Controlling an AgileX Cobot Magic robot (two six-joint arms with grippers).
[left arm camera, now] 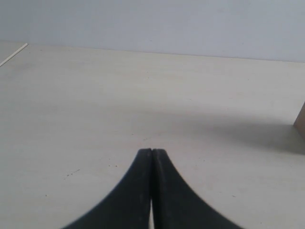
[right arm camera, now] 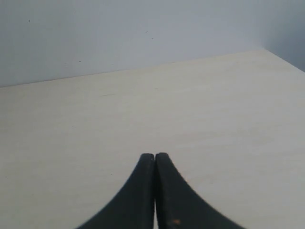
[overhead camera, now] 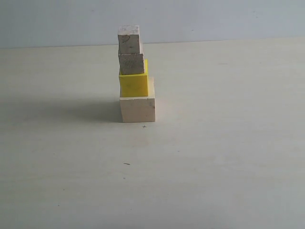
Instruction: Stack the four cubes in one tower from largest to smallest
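In the exterior view the four cubes stand as one tower on the table. At the base is the largest pale wood cube (overhead camera: 137,109), on it the yellow cube (overhead camera: 133,83), then a plain wood cube (overhead camera: 131,64), and the smallest wood cube (overhead camera: 129,39) on top. The upper cubes sit shifted toward the left edge of those below. Neither arm shows in the exterior view. My left gripper (left arm camera: 151,150) is shut with nothing between its fingers, and a sliver of a cube (left arm camera: 300,122) shows at the edge of its view. My right gripper (right arm camera: 155,155) is shut and empty, over bare table.
The pale table (overhead camera: 214,157) runs back to a light blue-grey wall (overhead camera: 214,19). The tower casts a shadow (overhead camera: 62,110) to its left. A small dark speck (overhead camera: 127,163) lies in front of the tower.
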